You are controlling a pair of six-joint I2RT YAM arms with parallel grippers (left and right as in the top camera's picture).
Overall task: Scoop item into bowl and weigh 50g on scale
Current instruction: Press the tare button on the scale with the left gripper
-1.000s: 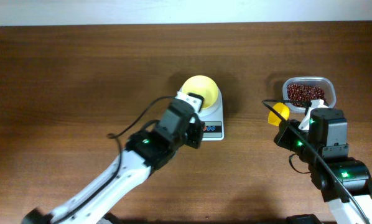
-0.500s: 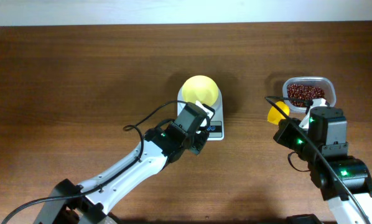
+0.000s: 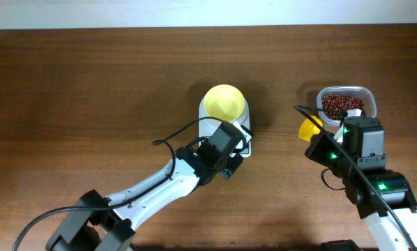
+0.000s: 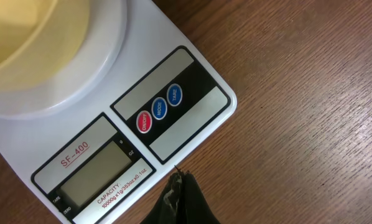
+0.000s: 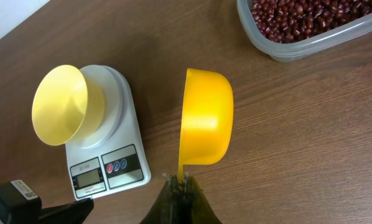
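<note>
The pale yellow bowl [image 3: 224,102] sits on the white scale [image 3: 246,123]; both also show in the left wrist view, bowl [image 4: 30,37] and scale [image 4: 192,118], and in the right wrist view, bowl [image 5: 60,104] and scale [image 5: 127,127]. My left gripper [image 4: 181,178] is shut and empty, just off the scale's front edge near the buttons [image 4: 159,109]. My right gripper [image 5: 181,180] is shut on the handle of the orange-yellow scoop [image 5: 206,117], held on its side above the table. The red-brown beans [image 5: 307,15] fill the clear tub [image 3: 346,102].
The scale's display [image 4: 96,177] looks blank. The left arm's cable [image 3: 177,132] loops over the table left of the scale. The tub [image 5: 310,43] stands at the back right, close behind the scoop [image 3: 309,126].
My left arm has come down and slightly right, from over the scale's front left part to its front right corner. The right gripper with the scoop has barely moved.
</note>
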